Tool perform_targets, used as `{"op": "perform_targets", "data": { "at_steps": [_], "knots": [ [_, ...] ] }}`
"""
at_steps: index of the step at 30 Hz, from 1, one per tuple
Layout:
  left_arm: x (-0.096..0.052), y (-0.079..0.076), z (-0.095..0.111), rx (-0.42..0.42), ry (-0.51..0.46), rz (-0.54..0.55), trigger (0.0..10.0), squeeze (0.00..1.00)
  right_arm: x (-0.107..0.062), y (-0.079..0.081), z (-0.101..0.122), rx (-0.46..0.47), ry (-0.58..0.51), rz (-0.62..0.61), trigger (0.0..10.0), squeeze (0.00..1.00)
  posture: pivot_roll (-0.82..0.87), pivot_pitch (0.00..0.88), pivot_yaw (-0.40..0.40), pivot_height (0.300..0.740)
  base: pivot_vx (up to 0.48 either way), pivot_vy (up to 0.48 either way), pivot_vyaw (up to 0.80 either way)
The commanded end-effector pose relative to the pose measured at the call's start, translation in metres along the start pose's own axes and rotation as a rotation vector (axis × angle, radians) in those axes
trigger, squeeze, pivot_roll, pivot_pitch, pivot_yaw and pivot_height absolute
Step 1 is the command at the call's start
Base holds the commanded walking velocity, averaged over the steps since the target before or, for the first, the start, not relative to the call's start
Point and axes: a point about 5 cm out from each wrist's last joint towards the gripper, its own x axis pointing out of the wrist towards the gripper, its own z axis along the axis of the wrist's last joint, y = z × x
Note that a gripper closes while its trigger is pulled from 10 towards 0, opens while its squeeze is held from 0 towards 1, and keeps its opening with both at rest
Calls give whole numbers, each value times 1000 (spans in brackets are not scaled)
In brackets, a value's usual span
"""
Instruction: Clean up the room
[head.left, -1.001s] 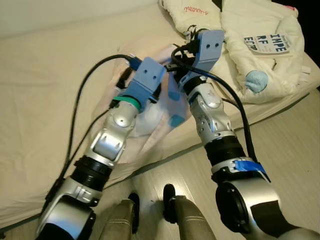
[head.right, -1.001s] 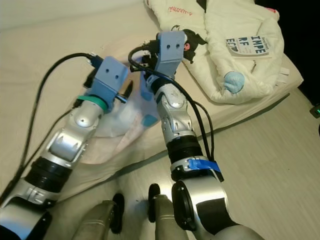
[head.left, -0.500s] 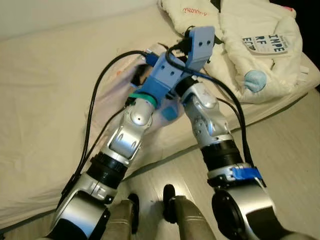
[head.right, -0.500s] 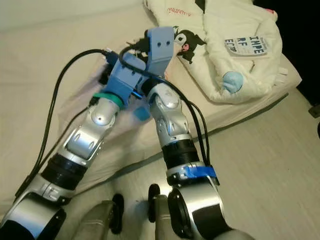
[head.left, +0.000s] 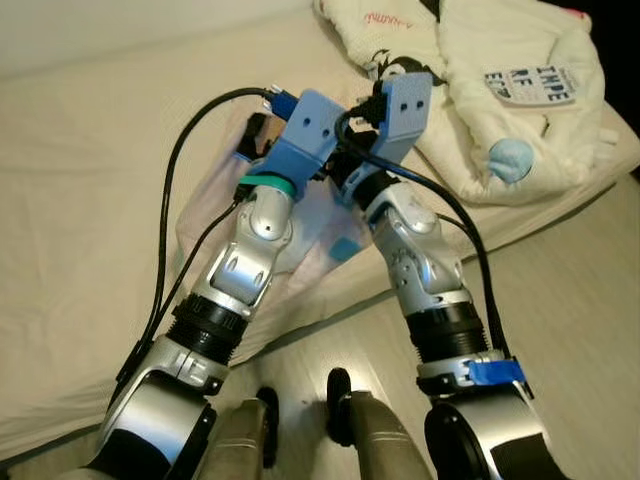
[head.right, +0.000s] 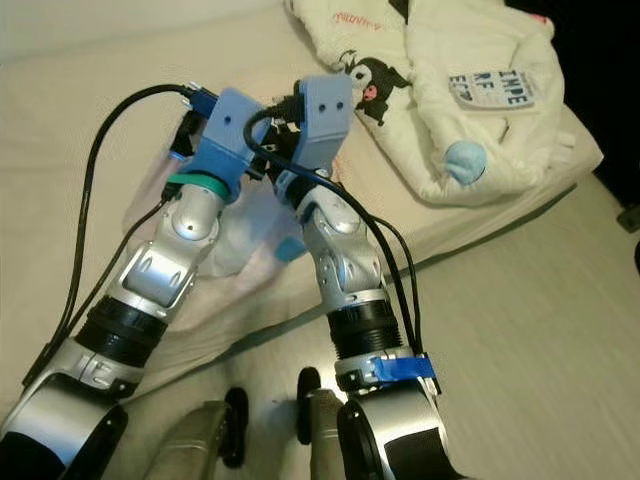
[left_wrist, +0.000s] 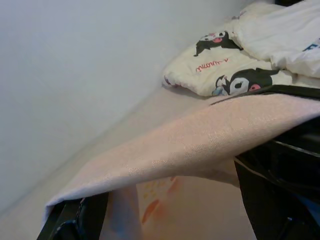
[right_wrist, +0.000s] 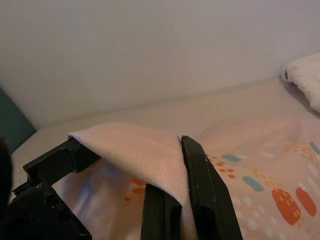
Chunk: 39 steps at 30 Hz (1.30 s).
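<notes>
Jaws: only the right pair is clamped on the pink cloth (right_wrist: 145, 157), the left pair stands open; the right gripper (right_wrist: 182, 200) pinches a folded edge between its fingers, and the left gripper (left_wrist: 150, 210) has the cloth stretched taut across its fingers.
Cloth position: lifted a little off the bed (head.left: 90, 180), near the centre of the head view, its patterned part with blue patches trailing toward 6 o'clock below the wrists.
Arms: the two wrists meet close together at the centre, the left reaching in from 7 o'clock and the right from 5 o'clock.
Other laundry: a white printed garment (head.left: 520, 90) lies at 1 o'clock, apart from the cloth.
Step in hand: likely folding or gathering the cloth, one edge held by the right gripper.
Next move: probably bring the held edge over and lay it flat, keeping the right grip firm so the fabric does not slip.
</notes>
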Motion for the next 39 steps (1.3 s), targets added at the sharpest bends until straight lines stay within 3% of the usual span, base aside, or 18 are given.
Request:
{"op": "perform_targets", "data": {
  "at_steps": [1,2,3,4,6,7,8,9,13,15,19,21,23,24,27,32,37,39],
  "knots": [
    [0,4,-10,-25,44,12,8588,0,1,28,4,44,-33,135,10000,0,-64,233,41,740,0,0,0],
    [-3,1,-9,-27,28,-8,8588,0,-1,29,4,55,-30,136,10000,0,-64,233,41,740,0,0,0],
    [-5,-1,-10,-14,16,-19,7294,0,-2,30,5,62,-29,132,10000,0,-70,234,46,740,0,0,0],
    [-5,-1,-10,-14,16,-19,7294,0,-2,30,5,62,-29,132,10000,0,-70,234,46,740,0,0,0],
    [-7,-1,-12,-3,12,-23,7569,0,-3,29,6,67,-31,127,10000,0,-71,234,49,740,0,0,0],
    [-10,2,-17,9,15,-19,8941,0,-5,28,8,70,-37,114,10000,0,-74,235,54,740,0,0,0],
    [-10,2,-17,9,15,-19,8941,0,-5,28,8,70,-37,114,10000,0,-74,235,54,740,0,0,0],
    [-12,3,-18,16,14,-22,10000,0,-5,26,10,67,-42,104,10000,0,-74,235,54,740,0,0,0],
    [-13,5,-19,25,7,-37,10000,0,-5,23,12,62,-48,88,10000,0,-70,235,61,740,0,0,0],
    [-21,8,-18,10,-28,-141,10000,0,-6,11,16,37,-65,36,10000,0,-67,235,72,740,0,0,0],
    [-28,12,-16,-6,-53,-216,10000,0,-7,4,19,26,-72,7,10000,0,-67,235,72,740,0,0,0],
    [-42,29,-15,4,-90,-342,10000,0,-11,-9,24,11,-89,-46,10000,0,-45,233,85,740,0,0,0],
    [-42,29,-15,4,-90,-342,10000,0,-11,-9,24,11,-89,-46,10000,0,-45,233,85,740,0,0,0],
    [-46,41,-16,21,-95,-367,10000,0,-13,-14,27,7,-96,-64,10000,0,-33,233,90,740,0,0,0],
    [-45,63,-18,74,-93,-349,10000,0,-16,-19,32,3,-109,-80,10000,0,-20,227,98,740,0,0,0],
    [-41,72,-20,135,-100,-310,10000,0,-17,-19,35,4,-121,-81,10000,0,-18,225,93,740,0,0,0],
    [-38,69,-21,189,-114,-316,10000,0,-17,-19,37,5,-126,-79,10000,0,-21,223,85,740,0,0,0],
    [-37,55,-23,252,-127,-390,10000,0,-17,-20,41,1,-132,-75,10000,0,-32,223,79,740,0,0,0]
  ]
}}
